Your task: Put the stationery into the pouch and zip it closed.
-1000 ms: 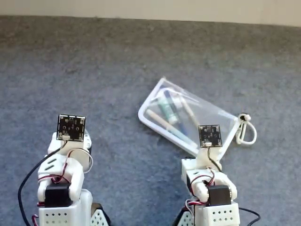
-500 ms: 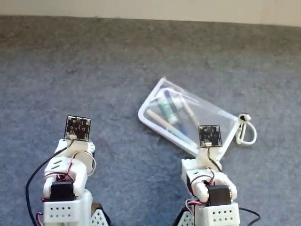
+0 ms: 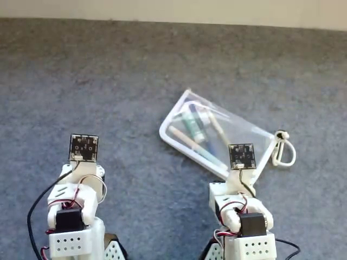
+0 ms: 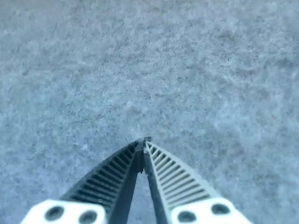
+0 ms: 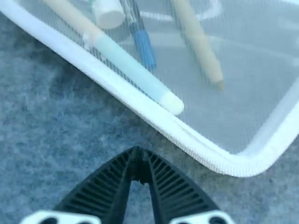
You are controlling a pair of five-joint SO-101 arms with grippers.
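Observation:
A clear mesh pouch [image 3: 217, 135] with a white zipper border lies flat on the grey carpet, right of centre, with several pens and a glue stick [image 3: 193, 126] inside. Its white pull loop [image 3: 283, 149] sticks out at the right end. My right gripper [image 5: 138, 171] is shut, its tips on the carpet just short of the pouch's white edge [image 5: 154, 122], close to a pale blue pen [image 5: 126, 70] inside. My left gripper [image 4: 143, 142] is shut over bare carpet, far to the left of the pouch.
Grey carpet [image 3: 108, 81] covers the whole table. A pale wall strip [image 3: 173, 10] runs along the far edge. Both arm bases [image 3: 70, 238] stand at the near edge.
The left arm's wrist moved lower, with only a small sideways shift. The right arm and the pouch have not moved.

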